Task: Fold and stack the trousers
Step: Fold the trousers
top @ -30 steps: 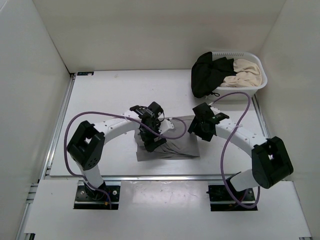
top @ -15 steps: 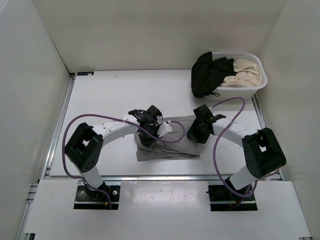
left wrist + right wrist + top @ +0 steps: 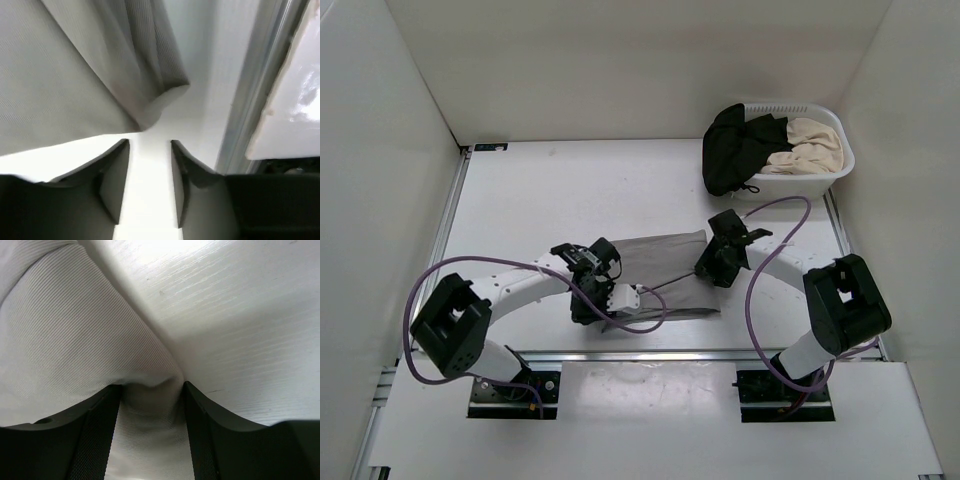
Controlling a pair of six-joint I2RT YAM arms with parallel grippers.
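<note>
The grey trousers [image 3: 665,272] lie folded into a flat rectangle on the white table, between my two arms. My left gripper [image 3: 603,305] is at their near left corner. In the left wrist view it [image 3: 149,145] is open, with only bare table between its fingers, and a folded corner of the trousers [image 3: 150,85] lies just ahead of the tips. My right gripper [image 3: 716,264] is at the trousers' right edge. In the right wrist view it [image 3: 151,387] has a puckered fold of the grey fabric [image 3: 75,340] filling the gap between its fingers.
A white laundry basket [image 3: 841,172] stands at the back right, holding a black garment [image 3: 735,150] that hangs over its left rim and a beige garment [image 3: 810,145]. The table's metal rail [image 3: 250,100] runs close by my left gripper. White walls enclose the table.
My left gripper has let go of the trousers, dropped and pulled back to their near left corner. The raised fabric now lies flat. My right gripper has stayed at the right edge.
</note>
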